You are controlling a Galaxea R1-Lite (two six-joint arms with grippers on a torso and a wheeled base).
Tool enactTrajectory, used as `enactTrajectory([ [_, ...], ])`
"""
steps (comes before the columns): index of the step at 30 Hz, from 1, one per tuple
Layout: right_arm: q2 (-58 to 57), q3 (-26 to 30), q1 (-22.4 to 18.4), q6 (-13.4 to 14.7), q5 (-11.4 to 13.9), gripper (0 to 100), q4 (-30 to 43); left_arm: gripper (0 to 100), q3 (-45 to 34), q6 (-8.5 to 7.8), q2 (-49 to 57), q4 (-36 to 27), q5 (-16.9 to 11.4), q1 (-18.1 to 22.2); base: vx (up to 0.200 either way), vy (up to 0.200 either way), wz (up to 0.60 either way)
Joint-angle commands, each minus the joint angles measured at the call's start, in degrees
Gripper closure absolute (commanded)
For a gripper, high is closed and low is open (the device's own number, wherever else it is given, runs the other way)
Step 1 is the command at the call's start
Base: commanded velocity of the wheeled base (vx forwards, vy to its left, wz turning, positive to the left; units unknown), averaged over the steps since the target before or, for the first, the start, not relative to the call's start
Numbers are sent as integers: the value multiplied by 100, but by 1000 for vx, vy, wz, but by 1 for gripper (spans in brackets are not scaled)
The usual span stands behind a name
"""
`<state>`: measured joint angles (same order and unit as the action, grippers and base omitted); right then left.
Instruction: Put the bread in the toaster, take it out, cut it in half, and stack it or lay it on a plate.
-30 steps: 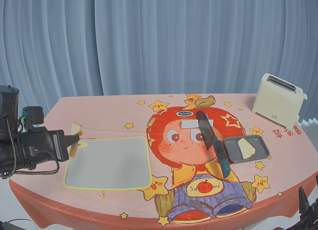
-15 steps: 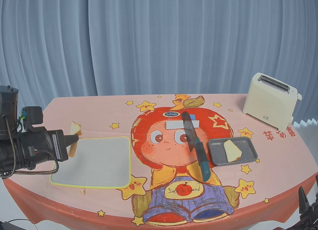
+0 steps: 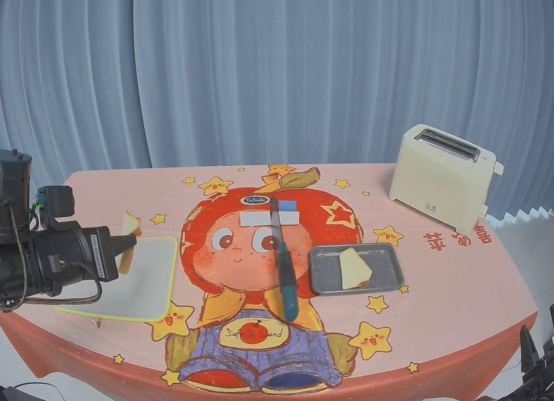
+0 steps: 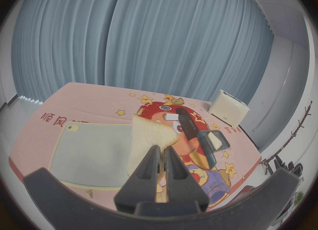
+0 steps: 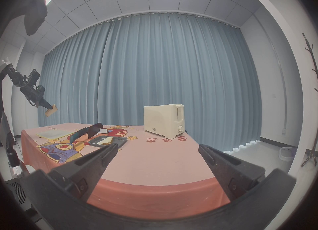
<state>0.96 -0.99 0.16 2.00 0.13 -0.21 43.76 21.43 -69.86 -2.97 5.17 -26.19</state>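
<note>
My left gripper (image 3: 128, 240) is shut on a half slice of bread (image 3: 130, 228), held upright in the air above the grey cutting board (image 3: 147, 286) at the table's left. In the left wrist view the bread (image 4: 149, 136) stands up between the fingers (image 4: 150, 161). A second half slice (image 3: 353, 268) lies in the grey tray (image 3: 324, 258) right of centre. The blue-handled knife (image 3: 284, 263) lies between board and tray. The cream toaster (image 3: 443, 176) stands at the back right. My right gripper (image 5: 159, 162) is open, low beyond the table's front right edge.
A white and blue card (image 3: 271, 216) lies under the knife's tip. A crumb (image 3: 98, 322) lies by the board's front edge. The pink tablecloth (image 3: 461, 281) is bare between tray and toaster. A blue curtain hangs behind the table.
The whole head view has shifted, so the table's things sit further left: the camera moved. The left gripper, still holding the bread, now hangs over the board's middle rather than its left corner.
</note>
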Motion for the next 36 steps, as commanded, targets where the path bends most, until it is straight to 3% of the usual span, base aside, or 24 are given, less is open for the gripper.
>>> enactTrajectory([
  [1, -96, 99, 2, 2, 4, 0, -6, 100, -8, 1, -10, -1, 2, -1, 0, -200, 0],
  [23, -96, 99, 2, 2, 4, 0, -6, 100, -8, 1, -10, -1, 10, -9, 0, -200, 0],
  [36, -96, 99, 2, 2, 4, 0, -6, 100, -17, 45, -1, 7, 2, -27, 0, 0, 0],
])
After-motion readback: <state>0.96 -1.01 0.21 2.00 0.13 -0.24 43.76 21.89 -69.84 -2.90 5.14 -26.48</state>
